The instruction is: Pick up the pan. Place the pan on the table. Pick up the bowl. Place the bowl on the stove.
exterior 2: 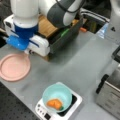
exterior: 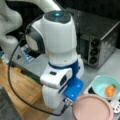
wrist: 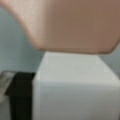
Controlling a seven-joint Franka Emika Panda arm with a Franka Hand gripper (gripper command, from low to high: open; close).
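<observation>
The shallow round dusty-pink pan (exterior 2: 14, 67) is held up over the wide grey matte table (exterior 2: 75, 62) at a front view's left, and nothing shows inside it; in a front view it is at the bottom right (exterior: 93, 108), just beside the stove. The round light teal bowl (exterior 2: 57, 97) stands on the small white square stove (exterior 2: 75, 102) with its black top and tiny buttons at one corner; a small orange item (exterior 2: 54, 103) lies in the bowl, seen in both front views (exterior: 110, 91). The gripper (exterior 2: 28, 52) is raised, at the pan's edge, under the arm's white and blue wrist; its fingers are hidden there, but it is closed on the white stub handle (wrist: 75, 85); the wrist view is filled by the pink pan above and that white handle below, very close to the camera. The light wooden box-like counter (exterior 2: 47, 26) stands behind the arm; a large steel toaster oven (exterior: 100, 40) with dark knobs stands at a front view's right.
</observation>
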